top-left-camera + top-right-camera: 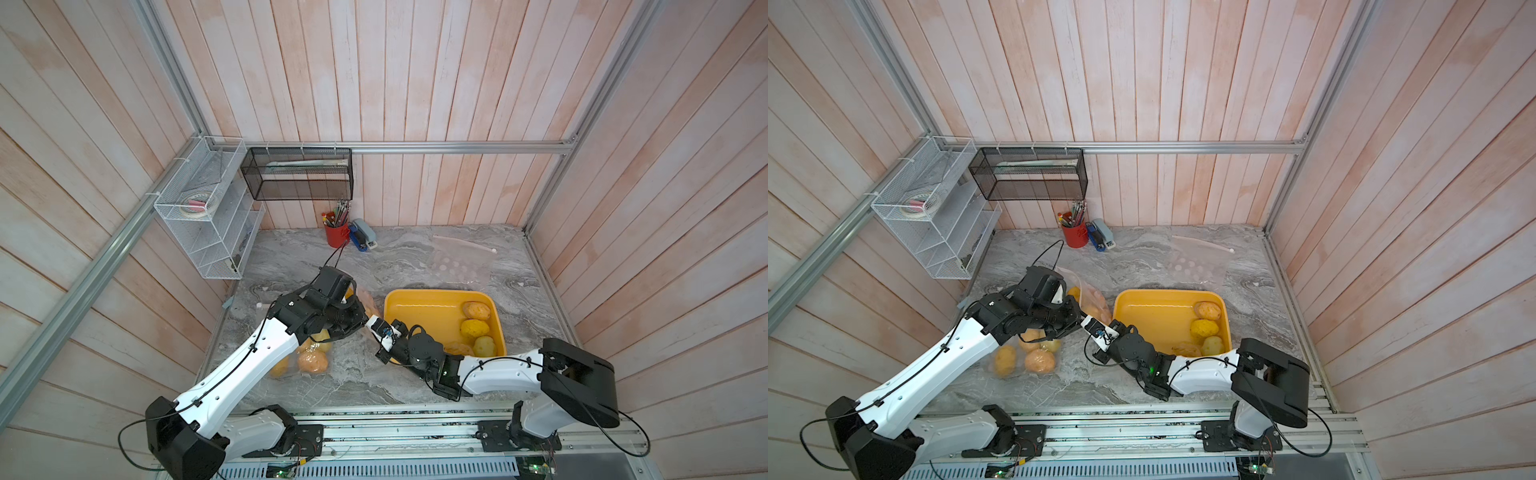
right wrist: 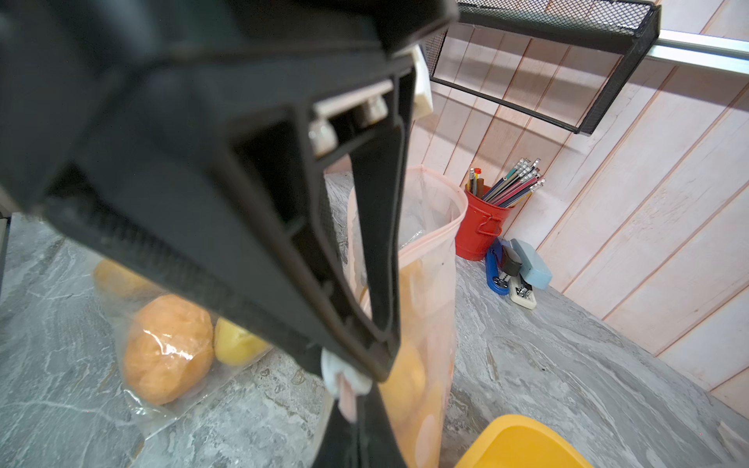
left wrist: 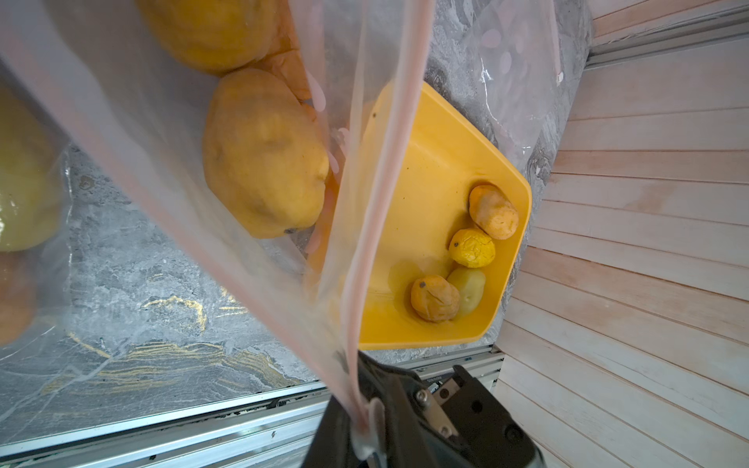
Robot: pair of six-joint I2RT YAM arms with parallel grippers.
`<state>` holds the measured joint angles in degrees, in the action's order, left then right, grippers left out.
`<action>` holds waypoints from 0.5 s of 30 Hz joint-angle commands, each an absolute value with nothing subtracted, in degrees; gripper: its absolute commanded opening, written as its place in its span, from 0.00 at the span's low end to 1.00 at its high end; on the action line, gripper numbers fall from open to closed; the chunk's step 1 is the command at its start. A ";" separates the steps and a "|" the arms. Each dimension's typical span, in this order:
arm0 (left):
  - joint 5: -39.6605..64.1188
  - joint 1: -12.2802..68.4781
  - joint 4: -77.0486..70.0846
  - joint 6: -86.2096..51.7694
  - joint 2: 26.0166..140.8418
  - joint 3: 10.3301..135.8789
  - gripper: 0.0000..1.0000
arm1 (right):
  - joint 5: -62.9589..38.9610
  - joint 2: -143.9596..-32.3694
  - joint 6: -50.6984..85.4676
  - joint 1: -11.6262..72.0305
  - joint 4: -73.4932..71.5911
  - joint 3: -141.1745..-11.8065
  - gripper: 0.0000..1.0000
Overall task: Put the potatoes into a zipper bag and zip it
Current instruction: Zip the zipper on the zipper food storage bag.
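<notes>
Took 12 o'clock as the far wall in both top views. Found the zipper bag (image 1: 312,360) on the marble table (image 1: 415,257), off the 9 o'clock side of the yellow tray (image 1: 419,307), lower part standing upright, mouth end lifted upright and gaping. Noted bagged potatoes (image 1: 1040,360) showing through the clear film; could not fix their number under the left arm. Counted four loose potatoes (image 1: 476,310) in the tray, bunched along its 3 o'clock wall and 5 o'clock corner. Found left gripper (image 1: 360,316) and right gripper (image 1: 374,323) tip to tip at the bag's raised corner, just beside the tray's 9 o'clock wall. Read the right gripper as clamped tight on the end of the bag's pink zip strip (image 2: 437,233), right at the white slider (image 2: 344,375). Saw a left finger against that slider in the right wrist view; could not tell left jaws parted or closed. Placed bagged potatoes at 8 o'clock of the tips, near; loose potatoes at 3 o'clock, well apart.
</notes>
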<state>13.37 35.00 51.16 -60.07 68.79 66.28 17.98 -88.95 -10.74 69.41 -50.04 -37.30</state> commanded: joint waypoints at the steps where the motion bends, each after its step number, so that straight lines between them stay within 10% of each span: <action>1: 14.49 34.05 50.66 -58.76 68.94 66.49 0.12 | 18.38 -89.95 -9.93 69.71 -50.02 -39.22 0.00; 15: 15.28 25.05 52.24 -52.20 71.35 68.02 0.00 | 17.57 -88.27 -8.66 70.22 -49.32 -39.07 0.00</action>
